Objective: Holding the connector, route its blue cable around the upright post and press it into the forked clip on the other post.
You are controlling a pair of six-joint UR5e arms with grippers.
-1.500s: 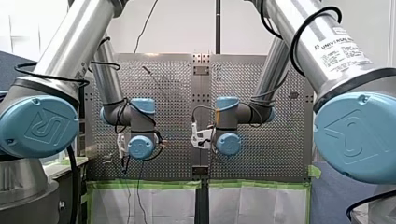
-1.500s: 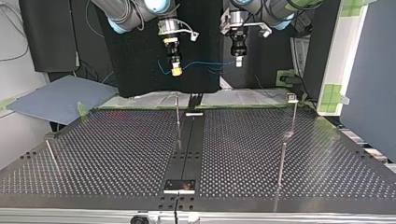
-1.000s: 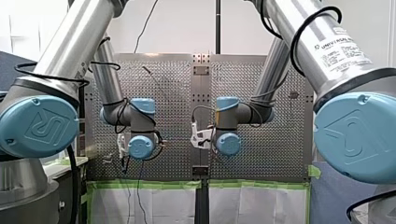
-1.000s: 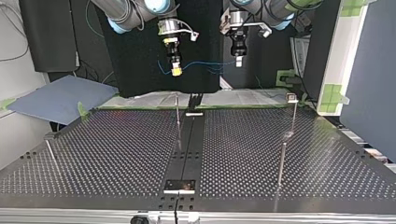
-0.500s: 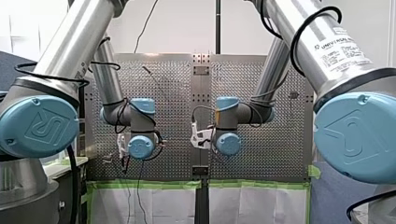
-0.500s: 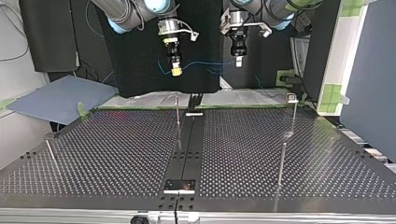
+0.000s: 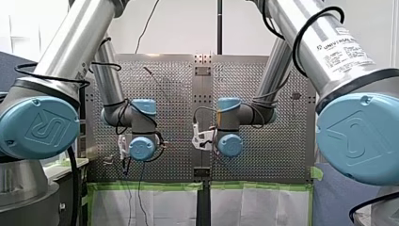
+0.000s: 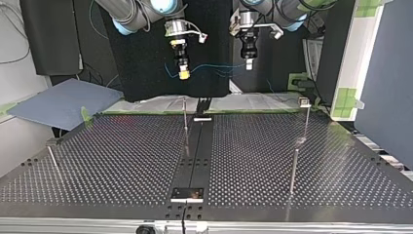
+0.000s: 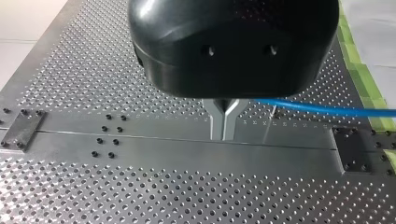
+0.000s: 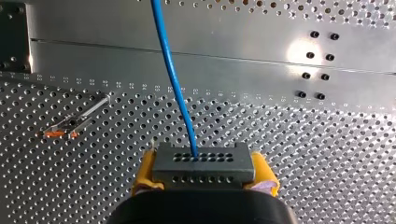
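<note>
As I see it, connector [image 10: 204,164]: grey holed block, long axis across right gripper [image 10: 204,173], pinched between yellow pads [image 10: 145,170].
blue cable [image 10: 173,79]: points ahead.
left gripper [image 9: 223,135]: metal fingers [image 9: 216,119] pressed together.

Perforated table [image 9: 70,196] lies well below my left gripper [image 9: 223,133], with a smooth metal strip [image 9: 140,149] running straight under it and a dark bolted plate [image 9: 355,149] off to one side. Green tape [image 9: 362,70] edges the table past that plate. In the top view there's a black curtain [image 8: 146,73] hanging behind the gripper.
</note>
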